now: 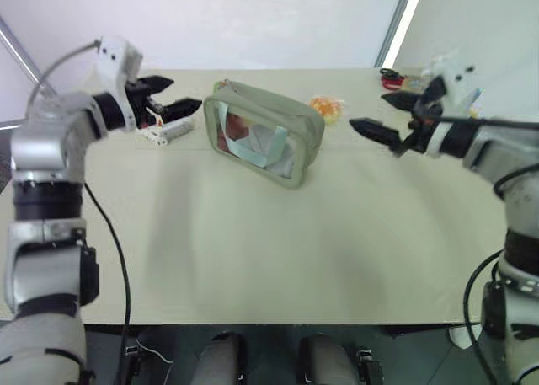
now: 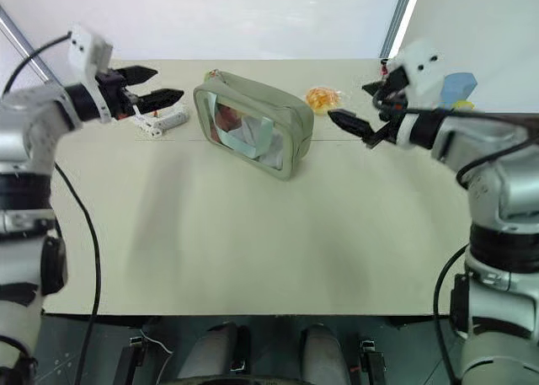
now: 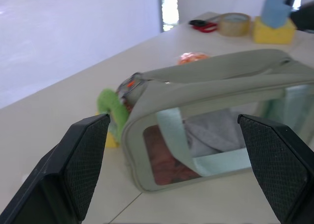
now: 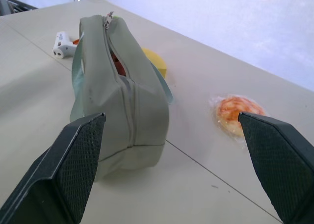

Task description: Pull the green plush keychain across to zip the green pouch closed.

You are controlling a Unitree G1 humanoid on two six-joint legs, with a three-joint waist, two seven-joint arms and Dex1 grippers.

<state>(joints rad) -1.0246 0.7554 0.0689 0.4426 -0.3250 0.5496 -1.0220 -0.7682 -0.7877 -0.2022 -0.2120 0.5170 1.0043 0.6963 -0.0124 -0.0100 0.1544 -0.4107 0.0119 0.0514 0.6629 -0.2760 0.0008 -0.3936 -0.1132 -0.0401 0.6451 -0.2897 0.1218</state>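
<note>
The green pouch (image 1: 265, 132) stands on the table, clear panel toward me, with a pale strap and items showing inside. Its top zipper (image 4: 117, 62) gapes along the far part. The green plush keychain (image 3: 110, 109) hangs at the pouch's left end, next to a yellow block. My left gripper (image 1: 187, 93) is open, held level just left of that end, touching nothing. My right gripper (image 1: 367, 110) is open too, hovering to the right of the pouch with a gap between them. Both grippers are empty.
A white tool (image 1: 164, 132) lies under the left gripper. An orange snack packet (image 1: 326, 107) lies behind the pouch's right end. At the far right corner are a tape roll (image 3: 233, 23), red scissors (image 3: 203, 25) and a yellow block (image 3: 274, 33) with a blue thing on it.
</note>
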